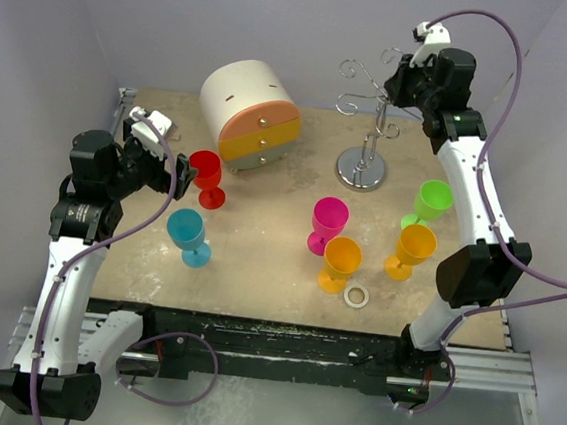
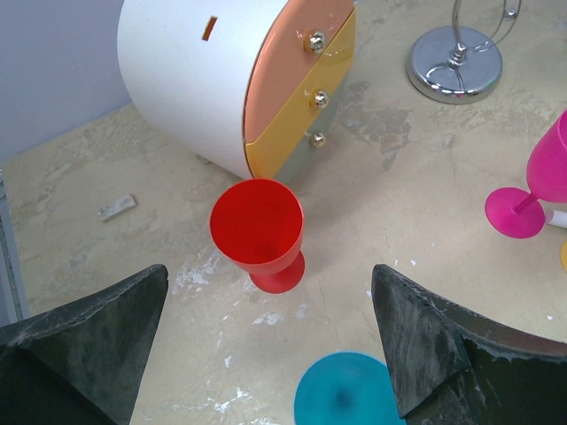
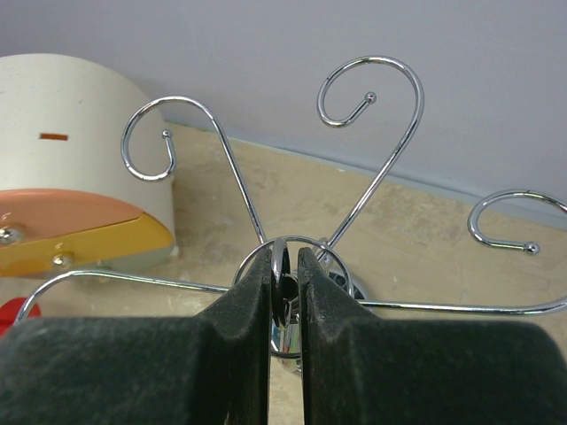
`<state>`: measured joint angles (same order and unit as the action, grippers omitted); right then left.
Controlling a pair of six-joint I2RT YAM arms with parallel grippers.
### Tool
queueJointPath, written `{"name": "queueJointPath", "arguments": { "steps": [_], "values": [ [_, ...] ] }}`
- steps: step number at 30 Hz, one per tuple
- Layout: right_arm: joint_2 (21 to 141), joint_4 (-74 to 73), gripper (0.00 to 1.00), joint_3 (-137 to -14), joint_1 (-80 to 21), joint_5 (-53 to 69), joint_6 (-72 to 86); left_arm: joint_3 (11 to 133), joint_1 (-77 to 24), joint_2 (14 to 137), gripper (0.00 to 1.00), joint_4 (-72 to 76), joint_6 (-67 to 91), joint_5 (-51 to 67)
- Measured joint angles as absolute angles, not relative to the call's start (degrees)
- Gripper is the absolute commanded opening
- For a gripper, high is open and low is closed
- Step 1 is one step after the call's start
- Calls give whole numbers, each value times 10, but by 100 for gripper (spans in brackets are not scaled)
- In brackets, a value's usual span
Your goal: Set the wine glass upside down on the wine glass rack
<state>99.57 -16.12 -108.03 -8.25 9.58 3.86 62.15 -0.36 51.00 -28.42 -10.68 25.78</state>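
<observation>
Wine glass rack (image 1: 361,168): stands upright on its round chrome base at the far right-centre of the table (image 1: 268,271), with its curled wire arms spreading at the top. The right gripper (image 3: 284,274) is up at the crown of the rack. Its jaws are pinched almost together on the wire loop where the arms meet.

Left gripper (image 1: 172,175): hangs over the left side of the table, jaws spread wide, gripping nothing. The red glass (image 2: 257,226) stands upright just ahead of it. It is in line with the gap between the fingers (image 2: 97,345) and apart from both. The blue glass (image 2: 341,398) stands upright close under that gripper, beside 1 finger in the wrist view.

Glasses: all 6 stand upright on the table.
- The pink glass (image 1: 328,220) and 1 orange glass (image 1: 340,258) stand in front of the rack base, toward the near edge.
- The 2nd orange glass (image 1: 413,247) and the green glass (image 1: 431,200) stand to the right of the base, beside the right arm.

Obstructions: the drawer box (image 1: 250,116), white with orange and yellow fronts, sits at the far edge between the red glass and the rack, near the glass but not touching it. A white ring (image 1: 357,297) lies flat near the front edge, just beside the 1st orange glass.
</observation>
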Motion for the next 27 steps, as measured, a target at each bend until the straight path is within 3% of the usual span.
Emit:
{"name": "queueJointPath", "arguments": {
  "steps": [11,27],
  "values": [
    [995,-174,0,-1080,-103,172,60,621,-4,510,99,-284,-107,258],
    [967,-145,0,-1034,-195,164,71,621,0,510,99,-284,-107,258]
  ]
}}
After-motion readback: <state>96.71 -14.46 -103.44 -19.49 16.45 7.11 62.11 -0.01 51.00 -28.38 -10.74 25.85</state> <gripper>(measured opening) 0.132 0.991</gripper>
